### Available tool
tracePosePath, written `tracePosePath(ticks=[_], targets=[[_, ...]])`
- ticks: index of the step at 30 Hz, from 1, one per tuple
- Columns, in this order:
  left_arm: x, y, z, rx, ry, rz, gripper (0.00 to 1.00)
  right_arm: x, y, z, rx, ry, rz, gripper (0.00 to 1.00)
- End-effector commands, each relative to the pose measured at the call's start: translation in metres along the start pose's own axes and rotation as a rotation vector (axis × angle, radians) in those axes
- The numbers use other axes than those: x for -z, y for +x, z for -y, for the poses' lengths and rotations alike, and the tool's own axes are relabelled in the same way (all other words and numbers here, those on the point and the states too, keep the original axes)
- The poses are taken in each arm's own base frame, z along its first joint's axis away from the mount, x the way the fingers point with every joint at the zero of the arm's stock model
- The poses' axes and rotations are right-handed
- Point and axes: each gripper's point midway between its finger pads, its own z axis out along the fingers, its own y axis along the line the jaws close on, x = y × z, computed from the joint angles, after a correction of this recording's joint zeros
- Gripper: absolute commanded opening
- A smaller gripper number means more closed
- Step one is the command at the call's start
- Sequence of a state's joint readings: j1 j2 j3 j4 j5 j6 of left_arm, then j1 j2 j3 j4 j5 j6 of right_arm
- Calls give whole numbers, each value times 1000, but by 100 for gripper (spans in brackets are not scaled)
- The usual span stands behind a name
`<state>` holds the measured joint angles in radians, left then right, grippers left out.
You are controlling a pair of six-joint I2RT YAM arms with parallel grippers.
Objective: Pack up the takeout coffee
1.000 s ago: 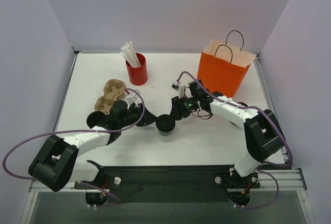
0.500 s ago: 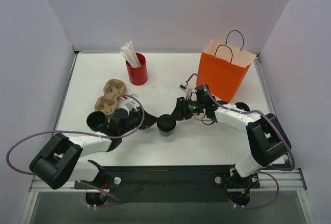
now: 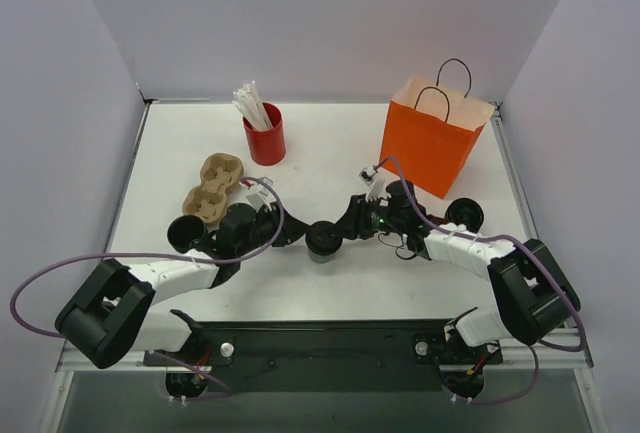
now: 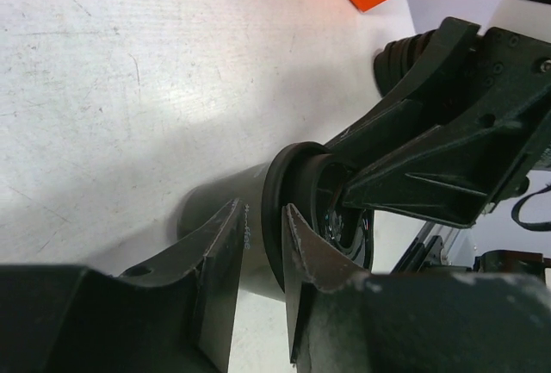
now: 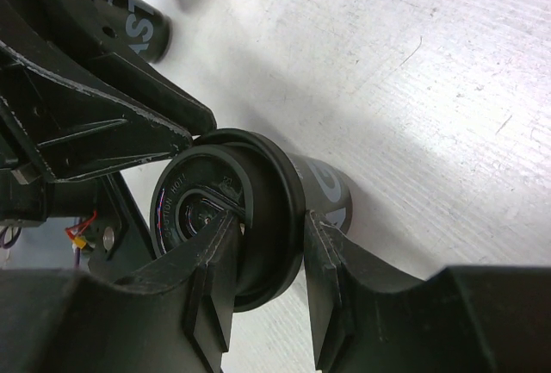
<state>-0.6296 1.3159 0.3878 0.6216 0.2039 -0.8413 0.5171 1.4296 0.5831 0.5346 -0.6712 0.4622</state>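
The takeout coffee cup (image 3: 322, 241) stood on the table (image 3: 400, 283) between orange bag (image 3: 430, 143) and cardboard carrier (image 3: 212, 185), right gripper (image 5: 267, 237) and left gripper (image 4: 261, 218) both nipped narrowly on its lid (image 5: 200, 175) rim, so one probably needed to release before any lift.

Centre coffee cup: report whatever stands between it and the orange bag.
Only the right gripper: it lies along that line, jaws clamped on the cup's lid rim. Nothing else shows before the orange bag.

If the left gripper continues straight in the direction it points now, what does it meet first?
Most likely the lidded coffee cup: the left gripper straddles its top edge, and the right gripper is just beyond.
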Motion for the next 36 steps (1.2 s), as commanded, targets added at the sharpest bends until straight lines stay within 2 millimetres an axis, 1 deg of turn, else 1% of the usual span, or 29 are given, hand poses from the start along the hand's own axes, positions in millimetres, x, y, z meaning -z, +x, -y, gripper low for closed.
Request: tracePosePath(ticks=[1, 3, 4, 5, 7, 9, 12, 13, 14, 15, 16, 20, 26, 28, 29, 31, 36], targets=[[13, 26, -15, -43, -111, -168, 36, 10, 70, 53, -36, 276, -175, 13], [14, 14, -11, -51, -116, -151, 40, 12, 70, 56, -52, 305, -172, 13], [18, 9, -15, -59, -137, -154, 41, 13, 71, 57, -76, 317, -173, 13], [19, 0, -12, -66, -139, -140, 43, 13, 71, 56, -80, 319, -174, 13], [26, -9, -15, -77, -167, -127, 46, 13, 70, 56, -91, 325, -169, 13], [33, -18, -9, -89, -167, -103, 48, 12, 67, 54, -84, 328, -166, 13], [39, -21, 6, -97, -117, -85, 51, 11, 66, 53, -88, 341, -174, 13], [41, -17, 12, -86, -95, -92, 51, 12, 68, 54, -98, 347, -181, 13], [43, -10, 9, -74, -93, -101, 51, 12, 67, 53, -97, 346, -179, 13], [43, -13, 16, -69, -56, -76, 52, 11, 66, 53, -95, 350, -176, 13], [44, -11, 20, -41, -34, -73, 52, 11, 67, 51, -94, 349, -179, 13], [42, -8, 28, -16, 38, -52, 52, 11, 66, 51, -97, 357, -181, 13], [34, -7, 25, -12, 31, -60, 51, 12, 66, 52, -101, 365, -182, 13], [31, -4, 22, 5, 26, -66, 51, 12, 66, 51, -103, 362, -179, 13], [30, -4, 24, 10, 39, -61, 51, 12, 66, 52, -105, 363, -180, 13], [28, 2, 23, 25, 37, -72, 50, 11, 66, 51, -110, 361, -181, 13], [24, 7, 16, 43, 18, -73, 50, 10, 68, 52, -113, 359, -183, 13]])
